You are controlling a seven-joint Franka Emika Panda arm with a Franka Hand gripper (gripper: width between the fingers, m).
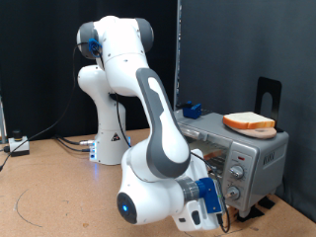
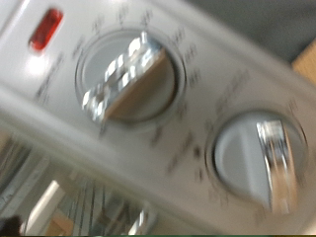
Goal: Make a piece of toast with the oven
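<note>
The oven (image 1: 259,150) stands at the exterior view's right, silver-grey, its knob panel facing the camera. The piece of toast (image 1: 248,122) lies on the oven's roof, pale with a brown crust. My gripper (image 1: 223,195) is low in front of the oven and pointed at the knob panel, right by the lower knobs. The blurred wrist view shows two round silver knobs (image 2: 123,77) (image 2: 259,163) close up, a red lamp (image 2: 45,29) and a bit of wire rack (image 2: 89,212) behind the glass. No fingers show there.
A black bracket (image 1: 269,94) stands behind the oven, and a small blue object (image 1: 191,110) sits beside it. Cables (image 1: 39,202) loop over the wooden table at the exterior view's left, near a small white box (image 1: 18,146).
</note>
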